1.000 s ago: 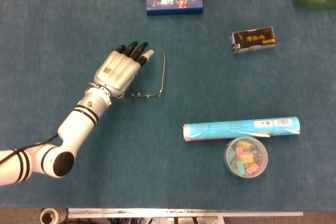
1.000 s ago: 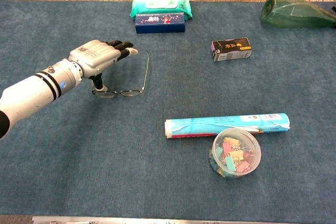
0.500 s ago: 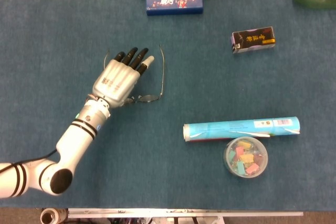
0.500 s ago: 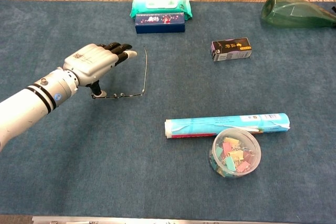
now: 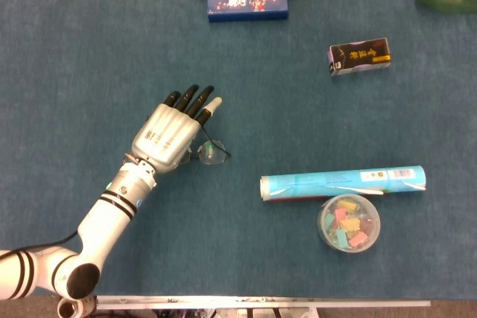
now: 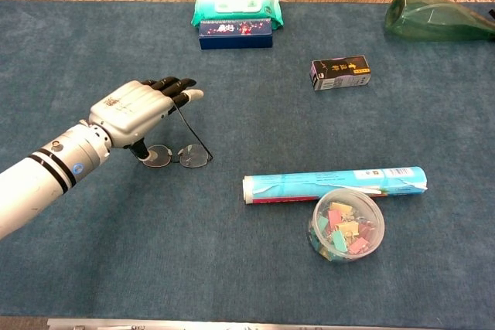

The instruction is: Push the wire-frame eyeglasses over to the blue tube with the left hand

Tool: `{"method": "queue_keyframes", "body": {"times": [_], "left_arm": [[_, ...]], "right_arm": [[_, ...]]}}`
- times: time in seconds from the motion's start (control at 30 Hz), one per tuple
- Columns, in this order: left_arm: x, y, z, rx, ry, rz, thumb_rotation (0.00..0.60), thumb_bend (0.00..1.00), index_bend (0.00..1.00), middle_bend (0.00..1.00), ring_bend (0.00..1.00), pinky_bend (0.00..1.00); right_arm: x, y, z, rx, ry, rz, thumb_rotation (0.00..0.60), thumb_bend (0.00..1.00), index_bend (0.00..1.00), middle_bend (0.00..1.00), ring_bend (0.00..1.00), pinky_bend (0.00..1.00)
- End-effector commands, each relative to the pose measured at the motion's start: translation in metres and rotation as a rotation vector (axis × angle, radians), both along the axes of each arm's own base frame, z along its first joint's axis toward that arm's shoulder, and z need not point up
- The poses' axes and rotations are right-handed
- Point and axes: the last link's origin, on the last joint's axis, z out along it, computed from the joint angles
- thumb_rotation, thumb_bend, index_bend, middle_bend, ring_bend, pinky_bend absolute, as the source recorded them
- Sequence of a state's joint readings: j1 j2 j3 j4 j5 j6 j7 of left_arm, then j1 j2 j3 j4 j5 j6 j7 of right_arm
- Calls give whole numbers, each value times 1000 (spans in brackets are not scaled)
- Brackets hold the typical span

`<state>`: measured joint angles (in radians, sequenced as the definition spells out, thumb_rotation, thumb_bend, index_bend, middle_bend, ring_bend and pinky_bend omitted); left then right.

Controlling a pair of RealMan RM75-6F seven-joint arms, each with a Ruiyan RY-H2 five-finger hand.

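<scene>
Pushing w/ left hand (image 5: pixel 170 133), palm down, fingers straight and close together, holding nothing; right hand not in either view. Wire-frame eyeglasses (image 6: pixel 179 155) sit mid-left of frame, partly under the hand, lenses poking out at its lower right. Lens row runs left-right in chest view. Blue tube (image 5: pixel 343 183) lies further right and slightly lower, long axis left-right, well apart. I'd shove right.
</scene>
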<state>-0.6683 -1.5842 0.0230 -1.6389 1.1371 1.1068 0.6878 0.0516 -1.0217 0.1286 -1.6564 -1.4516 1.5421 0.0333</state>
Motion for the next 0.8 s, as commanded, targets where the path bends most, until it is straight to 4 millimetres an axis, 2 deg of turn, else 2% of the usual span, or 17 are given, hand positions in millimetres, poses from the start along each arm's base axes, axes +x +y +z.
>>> {"method": "queue_keyframes", "body": {"times": [0.03, 0.4, 0.67, 0.8], "left_arm": [[0, -4, 4, 5, -10, 4, 600, 0, 0, 0, 0, 163], [-4, -24, 42, 90, -56, 13, 600, 0, 0, 0, 0, 163], [-17, -32, 76, 188, -49, 33, 600, 0, 0, 0, 0, 163], [-29, -30, 93, 261, -31, 60, 600, 0, 0, 0, 0, 163]], "right_arm": [[0, 0, 0, 1, 0, 0, 600, 169, 552, 460, 432, 529], [3, 2, -1, 4, -1, 13, 600, 170, 551, 460, 432, 529], [6, 4, -2, 6, -1, 24, 600, 170, 551, 460, 432, 529], [7, 4, -1, 6, -1, 26, 600, 169, 552, 460, 432, 529]]}}
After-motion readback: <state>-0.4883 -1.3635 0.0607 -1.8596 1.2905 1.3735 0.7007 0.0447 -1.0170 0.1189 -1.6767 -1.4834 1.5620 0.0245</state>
